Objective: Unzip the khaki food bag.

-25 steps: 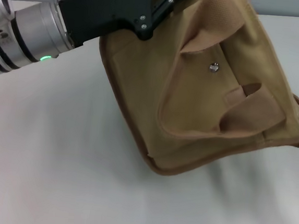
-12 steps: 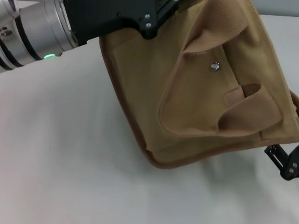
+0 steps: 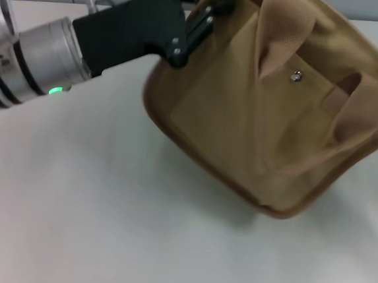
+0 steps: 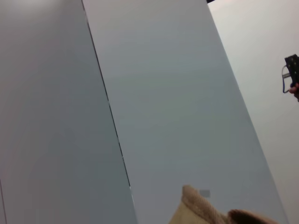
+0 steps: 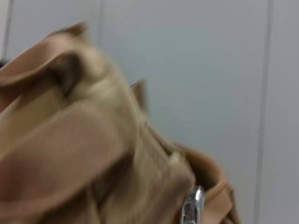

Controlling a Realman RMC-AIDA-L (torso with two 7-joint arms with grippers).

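I see the khaki food bag [image 3: 264, 115] tilted over the white table, one lower corner down, its top along the upper edge of my view. Its silver snap [image 3: 295, 76] faces me, wide fabric handles drooping across the front.

Khaki food bag [image 3: 244, 113]: tan canvas, darker brown piping along edges, woven ribbed texture on tan handles [image 3: 278, 30]. Snap [image 3: 296, 76] on front pocket: silver. Zipper pull [image 5: 192, 210]: shiny silver metal. Left hand [image 3: 200, 16]: black, on silver-grey arm with green light [image 3: 54, 91]. Bench [image 3: 89, 225]: plain white. Wall panels [image 4: 163, 93]: pale grey.
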